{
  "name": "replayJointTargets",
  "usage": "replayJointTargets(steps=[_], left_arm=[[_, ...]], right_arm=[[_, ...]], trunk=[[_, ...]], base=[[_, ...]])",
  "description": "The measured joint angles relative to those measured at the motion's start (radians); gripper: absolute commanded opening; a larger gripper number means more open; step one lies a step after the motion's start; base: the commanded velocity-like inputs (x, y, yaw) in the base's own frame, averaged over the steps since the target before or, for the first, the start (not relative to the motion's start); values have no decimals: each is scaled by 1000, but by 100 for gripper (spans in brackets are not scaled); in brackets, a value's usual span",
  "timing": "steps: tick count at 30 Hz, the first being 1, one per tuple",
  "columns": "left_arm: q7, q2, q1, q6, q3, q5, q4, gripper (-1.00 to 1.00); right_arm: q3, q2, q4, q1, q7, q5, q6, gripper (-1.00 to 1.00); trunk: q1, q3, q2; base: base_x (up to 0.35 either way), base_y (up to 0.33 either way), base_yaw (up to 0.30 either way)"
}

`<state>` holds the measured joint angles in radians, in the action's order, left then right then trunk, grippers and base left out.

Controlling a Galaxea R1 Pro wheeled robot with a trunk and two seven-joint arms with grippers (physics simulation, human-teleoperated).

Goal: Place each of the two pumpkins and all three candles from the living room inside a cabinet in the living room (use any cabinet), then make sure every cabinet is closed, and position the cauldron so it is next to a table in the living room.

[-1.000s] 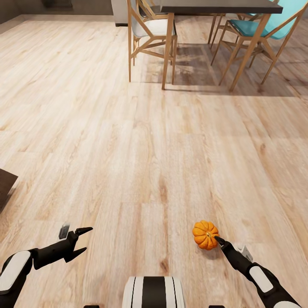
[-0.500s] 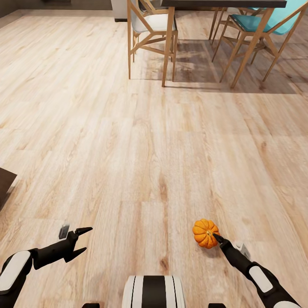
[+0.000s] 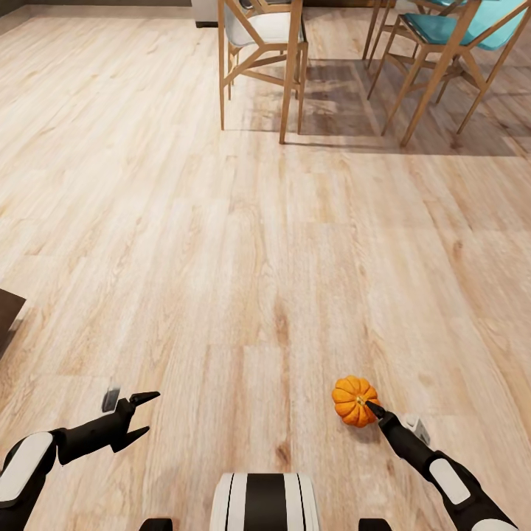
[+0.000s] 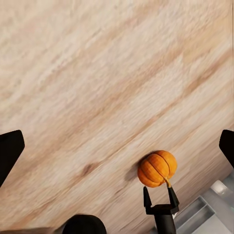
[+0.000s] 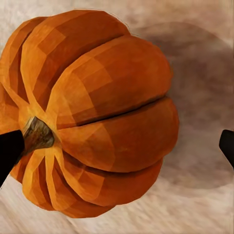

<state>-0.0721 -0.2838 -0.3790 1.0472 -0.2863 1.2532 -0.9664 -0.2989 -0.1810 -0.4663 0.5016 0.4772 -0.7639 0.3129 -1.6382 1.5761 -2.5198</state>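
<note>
One bright-orange ribbed pumpkin [image 3: 352, 400] lies low over the wooden floor, its brown stem [image 5: 36, 134] turned toward my right gripper [image 3: 371, 408]. In the right wrist view the right gripper [image 5: 117, 146] is open. One finger [image 5: 9, 153] touches the stem and the other finger [image 5: 227, 146] stands apart from the pumpkin's side. From the left wrist view the pumpkin [image 4: 157, 168] sits just beyond the right gripper's tips [image 4: 160, 196]. My left gripper [image 3: 143, 414] hangs open and empty at the lower left. The candles, the other pumpkin and the cauldron are out of view.
A wooden chair with a white seat [image 3: 262, 44] and table legs [image 3: 431, 74] with teal chairs [image 3: 450, 29] stand far ahead. A dark-brown furniture corner [image 3: 9, 313] juts in at the left edge. Broad plank floor [image 3: 258, 243] lies between.
The whole picture has slid upward, so the camera moved. The pumpkin and right gripper kept their places relative to each other. The left gripper held still.
</note>
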Motion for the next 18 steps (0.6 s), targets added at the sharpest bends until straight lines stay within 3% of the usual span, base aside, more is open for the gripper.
replayJointTargets(steps=[18], left_arm=[[0,0,0,0,-1,2,0,100]], right_arm=[[1,-1,0,0,2,1,0,100]], trunk=[[-2,15,-1]], base=[[14,0,0]])
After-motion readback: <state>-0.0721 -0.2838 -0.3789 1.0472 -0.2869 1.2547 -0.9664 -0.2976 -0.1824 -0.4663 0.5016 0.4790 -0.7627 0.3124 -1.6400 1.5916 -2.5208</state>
